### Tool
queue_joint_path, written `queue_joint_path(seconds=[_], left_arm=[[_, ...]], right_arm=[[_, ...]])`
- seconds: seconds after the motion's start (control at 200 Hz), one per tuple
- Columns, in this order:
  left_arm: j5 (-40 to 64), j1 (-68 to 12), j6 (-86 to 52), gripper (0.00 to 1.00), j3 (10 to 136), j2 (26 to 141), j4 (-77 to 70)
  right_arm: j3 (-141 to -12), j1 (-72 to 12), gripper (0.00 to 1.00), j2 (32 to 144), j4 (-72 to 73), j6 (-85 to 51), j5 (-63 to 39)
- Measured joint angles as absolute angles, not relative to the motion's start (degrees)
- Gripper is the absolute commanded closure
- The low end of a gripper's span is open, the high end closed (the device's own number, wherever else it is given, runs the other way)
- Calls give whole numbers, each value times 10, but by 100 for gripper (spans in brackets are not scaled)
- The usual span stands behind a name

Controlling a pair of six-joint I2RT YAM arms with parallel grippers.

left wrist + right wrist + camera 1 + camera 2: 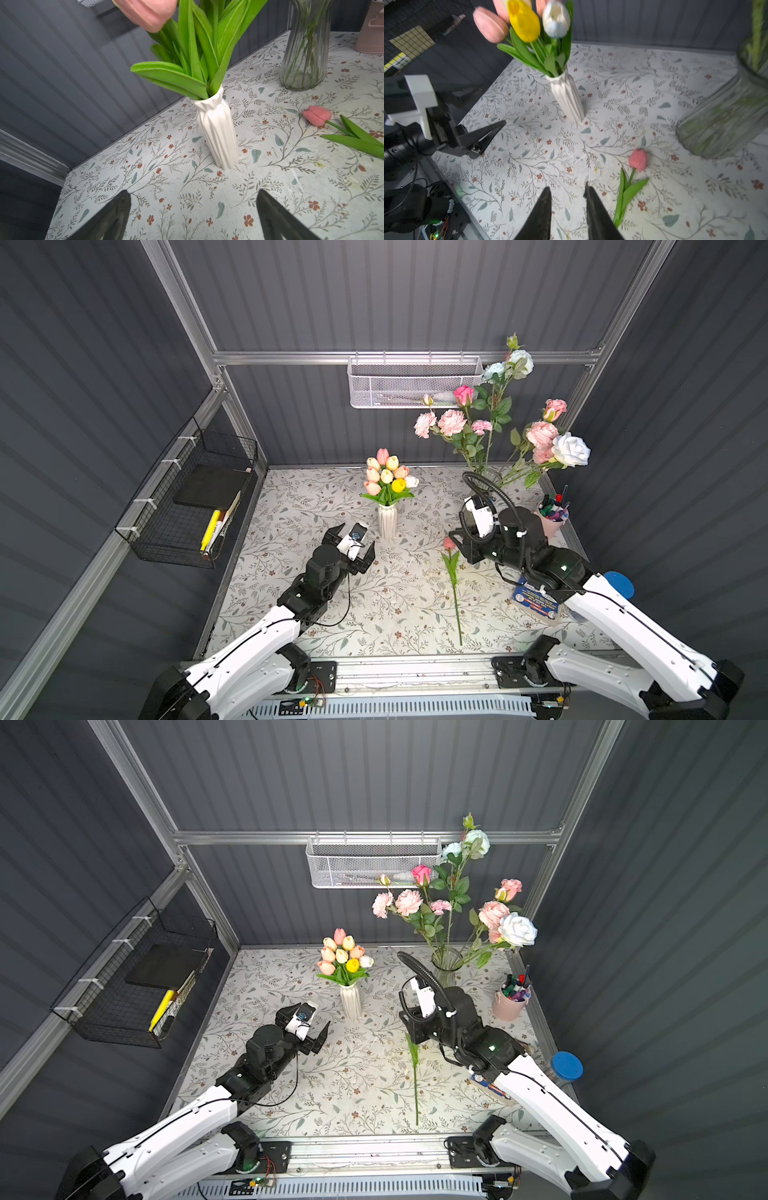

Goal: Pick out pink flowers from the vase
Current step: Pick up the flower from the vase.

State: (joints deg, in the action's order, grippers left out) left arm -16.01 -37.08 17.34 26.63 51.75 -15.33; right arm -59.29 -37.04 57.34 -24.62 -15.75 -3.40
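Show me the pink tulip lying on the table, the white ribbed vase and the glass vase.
pink tulip (449, 543), in a top view, on its bloom.
white ribbed vase (387, 522), in a top view, on its body.
glass vase (301, 60), in the left wrist view, on its wall.

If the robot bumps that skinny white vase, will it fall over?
Probably, yes. The vase is tall with a narrow foot, and the tulips spread wide above it, so it looks top-heavy and apt to tip. It looks hard, maybe ceramic, so a fall might chip it. Its ribbed sides could help a grip.
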Motion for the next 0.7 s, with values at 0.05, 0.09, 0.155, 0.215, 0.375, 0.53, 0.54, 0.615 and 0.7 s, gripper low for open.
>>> queue_joint_path(seconds=[0.05, 0.09, 0.155, 0.215, 0.375, 0.53, 0.54, 0.615, 0.7], left_arm=[[-153, -368, 167, 11, 266, 517, -159], [-133, -356, 156, 14, 266, 519, -167], [-87, -324, 136, 19, 266, 526, -189], [-32, -283, 121, 20, 266, 546, -226], [69, -254, 115, 22, 282, 627, -307], [138, -246, 108, 31, 312, 682, -378], [141, -245, 109, 32, 314, 685, -384], [156, -243, 98, 43, 319, 703, -427], [164, -243, 83, 47, 319, 724, -471]], right_arm=[[-611, -366, 69, 590, -230, -148, -37], [-619, -364, 68, 606, -215, -139, -44], [-611, -364, 66, 621, -183, -122, -64], [-589, -364, 64, 625, -143, -104, -83], [-528, -364, 63, 631, -48, -80, -115], [-526, -364, 63, 628, -22, -69, -129], [-525, -364, 63, 627, -21, -68, -129], [-517, -364, 63, 614, -8, -65, -132], [-501, -364, 63, 597, 6, -64, -135]])
